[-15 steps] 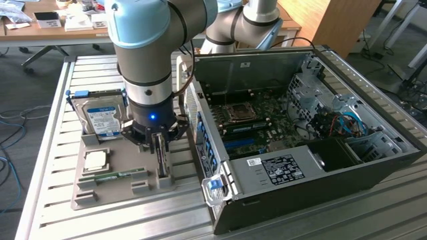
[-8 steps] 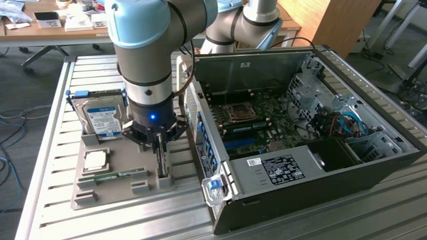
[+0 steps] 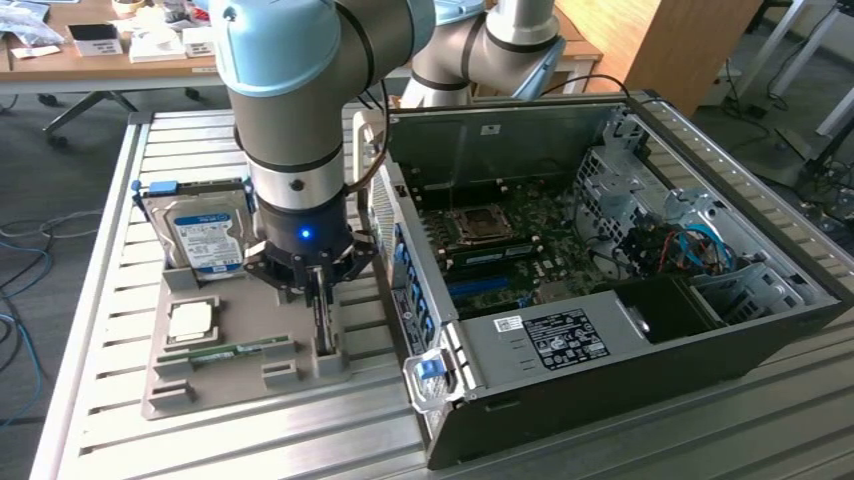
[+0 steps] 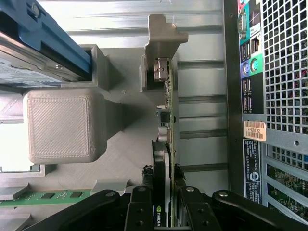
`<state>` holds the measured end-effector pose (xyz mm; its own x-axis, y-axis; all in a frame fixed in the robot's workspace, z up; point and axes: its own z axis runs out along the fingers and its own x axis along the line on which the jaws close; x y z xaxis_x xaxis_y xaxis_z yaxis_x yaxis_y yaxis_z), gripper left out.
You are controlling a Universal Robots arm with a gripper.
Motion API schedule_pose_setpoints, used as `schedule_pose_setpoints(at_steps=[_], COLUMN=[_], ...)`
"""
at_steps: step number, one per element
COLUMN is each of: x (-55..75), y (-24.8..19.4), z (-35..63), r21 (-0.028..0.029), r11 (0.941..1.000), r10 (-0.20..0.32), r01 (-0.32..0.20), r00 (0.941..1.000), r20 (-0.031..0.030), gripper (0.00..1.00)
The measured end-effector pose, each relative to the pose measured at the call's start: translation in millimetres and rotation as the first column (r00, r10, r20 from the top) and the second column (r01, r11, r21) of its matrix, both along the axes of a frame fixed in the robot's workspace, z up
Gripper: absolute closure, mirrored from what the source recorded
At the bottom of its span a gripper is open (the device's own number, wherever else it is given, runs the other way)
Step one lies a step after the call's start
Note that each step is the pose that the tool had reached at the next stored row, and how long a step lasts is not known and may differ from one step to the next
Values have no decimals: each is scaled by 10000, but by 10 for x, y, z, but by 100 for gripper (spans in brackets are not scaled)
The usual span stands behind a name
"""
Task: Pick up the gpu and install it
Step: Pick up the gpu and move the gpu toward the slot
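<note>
The black two-fingered gripper (image 3: 316, 292) on the grey-and-blue robot arm (image 3: 300, 120) is lowered straight onto the gpu (image 3: 320, 330), a thin dark circuit card with a silver metal end bracket. The card stands on its long edge in a slot along the edge of the grey plastic tray (image 3: 240, 390) that faces the open black computer case (image 3: 627, 330).

In the wrist view the gripper (image 4: 162, 185) pinches the gpu (image 4: 167, 120) between its fingers (image 4: 142, 197), one on each flat face. The card's far end sits in the tray's grey holder post (image 4: 161, 33). The tray rests on the slatted metal surface (image 3: 120, 440).
</note>
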<state>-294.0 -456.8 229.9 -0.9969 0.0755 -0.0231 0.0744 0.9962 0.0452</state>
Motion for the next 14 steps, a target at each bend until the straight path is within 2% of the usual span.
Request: schedule_pose_setpoints(at_steps=[14], x=[0], y=[0], z=[0], r21=[2], r11=[9995], r10=[325], r01=[-325], r00=[9995], r20=[1], gripper=[73])
